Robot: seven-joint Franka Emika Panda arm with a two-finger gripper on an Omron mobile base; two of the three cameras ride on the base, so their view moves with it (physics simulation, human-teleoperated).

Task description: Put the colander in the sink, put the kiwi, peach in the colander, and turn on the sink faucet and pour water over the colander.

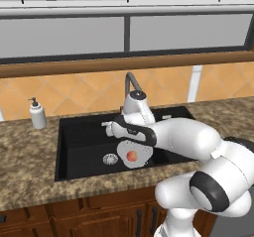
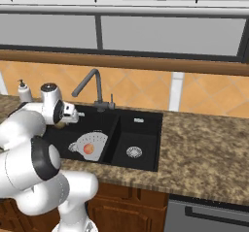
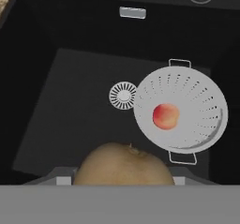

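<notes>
Black basin: the black rectangular double-basin sink (image 3: 70, 115) is set into the speckled brown granite tabletop (image 1: 30, 156); its large basin holds the work, its smaller basin, to the right in the right base view, has nothing in it but a round silver drain.
Colander: the pale grey-white round perforated colander (image 3: 197, 96) with two wire handles sits on the large basin's floor just beside that basin's silver drain (image 3: 123, 95), so the first step reads as done.
Peach: the small round orange-red peach (image 3: 165, 116) lies near the middle of the colander bowl, already delivered.
Kiwi: the brown fuzzy oval kiwi (image 3: 123, 167) sits low in the hand view between the tool's dark finger tips, above the basin floor and to the side of the colander, not over it.
Tool: the tool (image 1: 110, 128) is partly closed with the kiwi between its fingers, apparently gripping it; it hangs over the large basin, judged to be carrying the fruit toward the colander.
Faucet: the dark grey angular gooseneck faucet (image 2: 92, 88) stands behind the basins, its spout reaching over the large one; no water runs.
Hand view adds: the kiwi in the grip and its offset from the colander rim.
Base views add: the faucet, a white soap pump bottle (image 1: 37, 114) on the tabletop left of the sink, and the arm's reach across the basin; there the kiwi is hard to make out.
</notes>
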